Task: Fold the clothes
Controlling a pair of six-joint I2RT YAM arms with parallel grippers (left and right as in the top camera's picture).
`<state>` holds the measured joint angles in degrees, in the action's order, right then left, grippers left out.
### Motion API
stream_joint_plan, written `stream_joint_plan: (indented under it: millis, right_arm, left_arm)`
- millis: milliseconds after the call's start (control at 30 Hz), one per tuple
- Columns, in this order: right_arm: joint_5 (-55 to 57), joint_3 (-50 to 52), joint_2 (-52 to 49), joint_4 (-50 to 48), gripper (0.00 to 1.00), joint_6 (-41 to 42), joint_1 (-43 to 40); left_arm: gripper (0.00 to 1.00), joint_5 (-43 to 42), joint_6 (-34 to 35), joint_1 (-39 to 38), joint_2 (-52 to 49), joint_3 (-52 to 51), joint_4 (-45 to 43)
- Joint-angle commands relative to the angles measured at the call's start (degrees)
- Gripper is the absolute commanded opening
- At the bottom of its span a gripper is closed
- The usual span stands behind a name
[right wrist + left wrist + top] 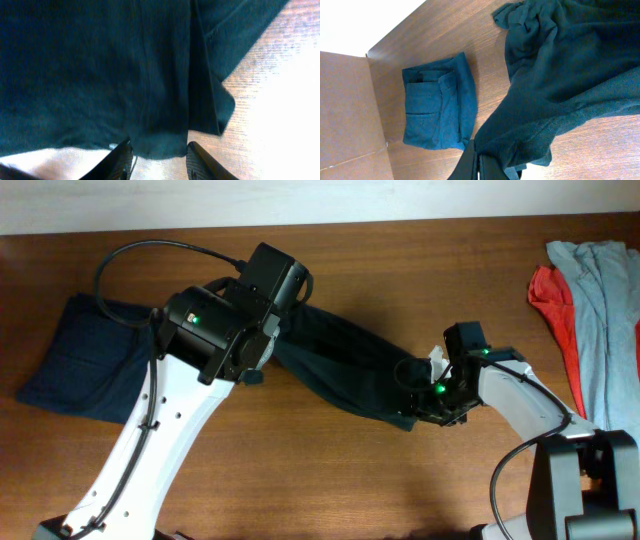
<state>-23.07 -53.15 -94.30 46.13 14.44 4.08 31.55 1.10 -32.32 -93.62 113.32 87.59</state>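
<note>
The black T-shirt (340,365) hangs stretched in a loose, rumpled band between the 2 arms, running across the middle of the wooden bench (300,480) from upper left down to lower right. Whether its middle touches the wood or sags just above it cannot be told from overhead.

The left end effector (479,165) is closed on the shirt – its wrist view shows dark fabric bunched and pinched right at the fingertips, with the rest of the cloth spreading away in folds over the bench.

The right end effector (159,157) sits at the shirt's other end. Its 2 fingers (121,159) stand apart, and the hemmed edge of the shirt lies in the gap between them – parted rather than clamped on the cloth.

A folded navy-blue garment (75,360) lies flat on the bench at the far left, beside the left arm and apart from the shirt. At the far right edge a light grey garment (600,310) lies crumpled with a red one (550,295) touching it, both well apart from the shirt but right beside the right arm
</note>
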Motion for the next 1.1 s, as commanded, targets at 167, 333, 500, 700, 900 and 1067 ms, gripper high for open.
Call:
stream_joint_plan:
  millis: [167,333,500,700,900,1067]
  right_arm:
    - [-1.99,3.32,1.95,-1.97,0.04,0.59,0.35]
    - [-0.96,1.55,15.89,-0.26,0.04,-0.22,0.35]
    - [12.28,-2.89,30.32,5.84,0.04,4.37,0.35]
    - [27.08,-8.44,39.76,11.78,0.04,7.80,0.35]
    - [30.69,-19.28,43.17,15.56,0.04,8.81,0.35]
    - [31.76,-29.81,43.32,19.63,0.04,8.57,0.35]
  left_arm:
    - [0.01,0.85,-0.72,0.24,1.14,0.63,0.07]
    - [0.00,0.85,-0.68,0.24,1.20,0.63,0.09]
    - [0.00,1.44,-0.68,0.24,1.64,0.63,0.11]
    - [0.01,3.39,-0.22,0.24,6.25,2.29,0.50]
    - [0.01,4.50,-0.28,0.24,16.15,3.43,-0.09]
    - [0.01,4.46,-0.48,0.24,23.71,3.43,-0.79]
